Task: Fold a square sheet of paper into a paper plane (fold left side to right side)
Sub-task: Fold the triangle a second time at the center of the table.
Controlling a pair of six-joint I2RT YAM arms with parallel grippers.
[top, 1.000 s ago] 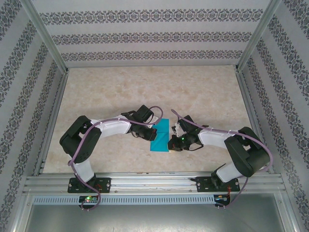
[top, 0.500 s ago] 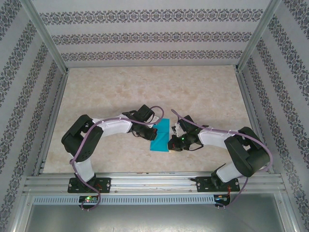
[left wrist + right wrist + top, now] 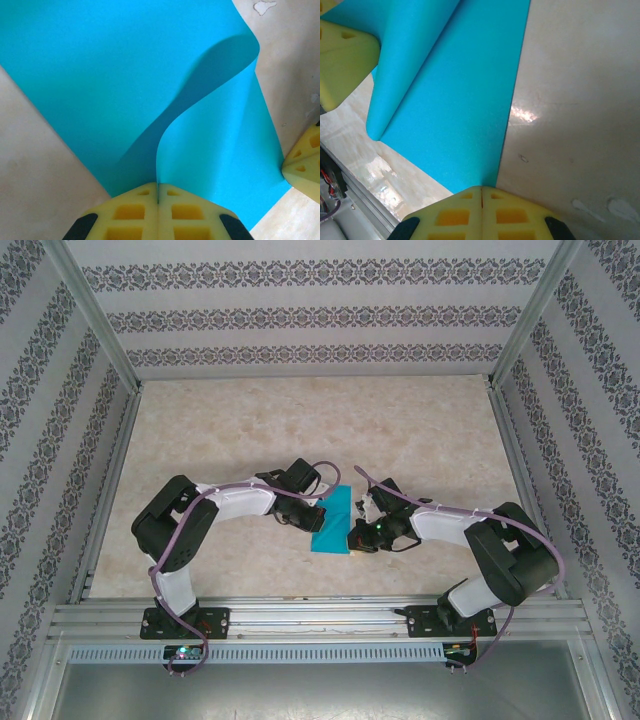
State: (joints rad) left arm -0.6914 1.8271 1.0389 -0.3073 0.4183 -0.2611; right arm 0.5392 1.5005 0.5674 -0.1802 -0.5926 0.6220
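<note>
2 closed pairs: left jaws pinch paper [image 3: 100,75] edge, right jaws press its corner; we fear slip skewing fold.

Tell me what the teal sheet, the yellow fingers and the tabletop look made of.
Square sheet of paper: thin matte paper; it curls smoothly without glare. Fingers: moulded yellow plastic or rubber, likely; hollow pockets, dull surface. Tabletop: glossy marble-look laminate or stone; bright reflections.

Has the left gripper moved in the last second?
Hardly: the left gripper, shut on the square sheet of paper, stayed nearly in place.
</note>
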